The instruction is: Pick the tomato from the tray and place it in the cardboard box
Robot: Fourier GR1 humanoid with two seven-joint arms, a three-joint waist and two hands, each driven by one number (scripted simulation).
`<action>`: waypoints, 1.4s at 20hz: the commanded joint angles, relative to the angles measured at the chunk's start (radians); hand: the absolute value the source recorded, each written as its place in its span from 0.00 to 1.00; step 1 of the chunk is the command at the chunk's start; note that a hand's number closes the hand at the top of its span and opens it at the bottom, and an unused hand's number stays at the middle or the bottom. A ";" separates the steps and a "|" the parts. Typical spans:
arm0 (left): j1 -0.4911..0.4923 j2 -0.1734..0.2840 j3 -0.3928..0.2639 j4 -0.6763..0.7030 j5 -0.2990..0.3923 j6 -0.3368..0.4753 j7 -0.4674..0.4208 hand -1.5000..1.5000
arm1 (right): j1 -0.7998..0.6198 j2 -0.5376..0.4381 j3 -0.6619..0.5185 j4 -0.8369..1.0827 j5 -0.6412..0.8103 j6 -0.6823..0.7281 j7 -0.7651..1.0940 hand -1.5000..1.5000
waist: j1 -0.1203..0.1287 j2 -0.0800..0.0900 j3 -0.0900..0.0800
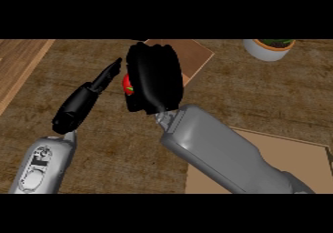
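A red tomato (128, 85) shows as a small patch at the left edge of my right hand (153, 77), whose fingers curl round it and hide most of it. That hand hangs over the near left part of the brown tray (196, 53) at the top middle. The cardboard box (290, 152) lies at the lower right, partly under my right forearm. My left hand (85, 100) stands to the left of the tomato with straight fingers pointing up and right, holding nothing.
A white pot with a green plant (269, 48) stands at the top right. A lighter wooden strip (15, 68) runs along the left side of the dark wooden counter.
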 commanded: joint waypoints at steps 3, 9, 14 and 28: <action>0.032 0.027 0.033 0.015 -0.001 0.006 -0.032 0.50 | -0.221 0.000 -0.049 0.204 -0.095 -0.122 0.182 1.00 | -0.036 0.001 0.000; 0.013 0.009 0.039 0.003 -0.006 0.030 -0.011 0.50 | -0.342 0.000 -0.003 0.491 -0.187 -0.132 0.126 1.00 | -0.055 0.006 0.000; 0.053 0.029 0.039 -0.026 -0.015 0.024 -0.029 0.50 | -0.354 0.000 -0.110 0.646 -0.347 0.035 0.011 1.00 | -0.066 0.010 0.001; 0.060 0.025 0.064 -0.024 0.003 0.019 -0.017 0.50 | -0.375 0.000 -0.165 0.930 -0.519 0.250 -0.330 0.00 | -0.095 0.008 0.003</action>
